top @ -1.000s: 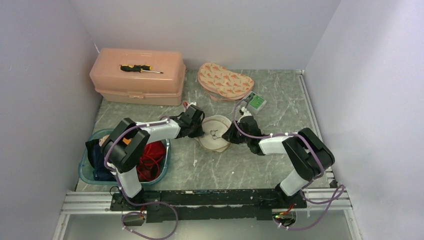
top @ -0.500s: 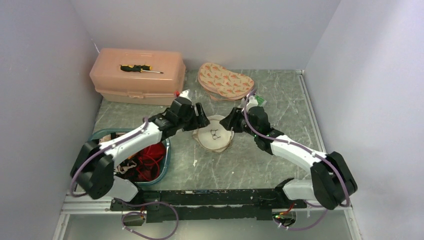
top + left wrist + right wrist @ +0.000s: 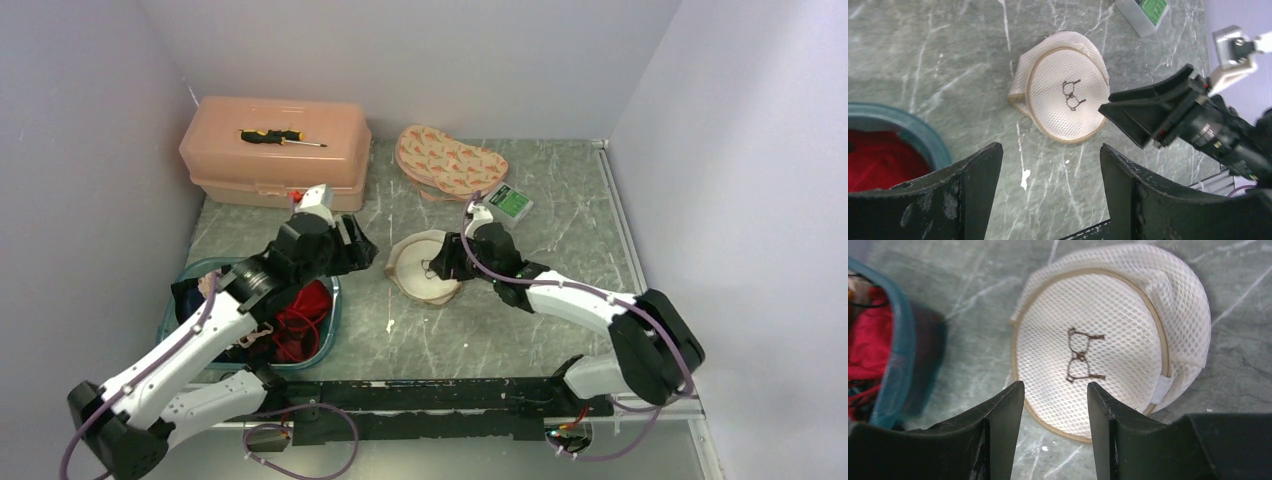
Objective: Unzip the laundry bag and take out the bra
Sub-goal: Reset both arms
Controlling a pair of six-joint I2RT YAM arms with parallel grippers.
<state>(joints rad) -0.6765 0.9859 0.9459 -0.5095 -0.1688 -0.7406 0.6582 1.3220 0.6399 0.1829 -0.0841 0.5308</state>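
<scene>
The laundry bag (image 3: 425, 268), a white mesh dome with a tan rim and a small bra drawing, lies on the marble table (image 3: 560, 250); it also shows in the wrist views (image 3: 1065, 100) (image 3: 1098, 335). Its mesh looks pale, with nothing red inside. The bra (image 3: 302, 312), red fabric with thin straps, lies in the teal basin (image 3: 310, 364), seen too at the wrist views' left edges (image 3: 878, 165) (image 3: 865, 340). My left gripper (image 3: 355, 250) (image 3: 1048, 150) hangs open between basin and bag, holding nothing. My right gripper (image 3: 447, 264) (image 3: 1055, 385) stands open over the bag's near rim.
A peach toolbox (image 3: 275, 160) with a screwdriver (image 3: 280, 137) on its lid stands at the back left. A patterned pouch (image 3: 450, 162) and a small green-topped box (image 3: 512, 203) lie behind the bag. Dark clothes share the basin. White walls close three sides.
Both grippers were shut at the bag a second ago. The left one has opened and drawn back left toward the basin. The right one has opened and stays at the bag.
</scene>
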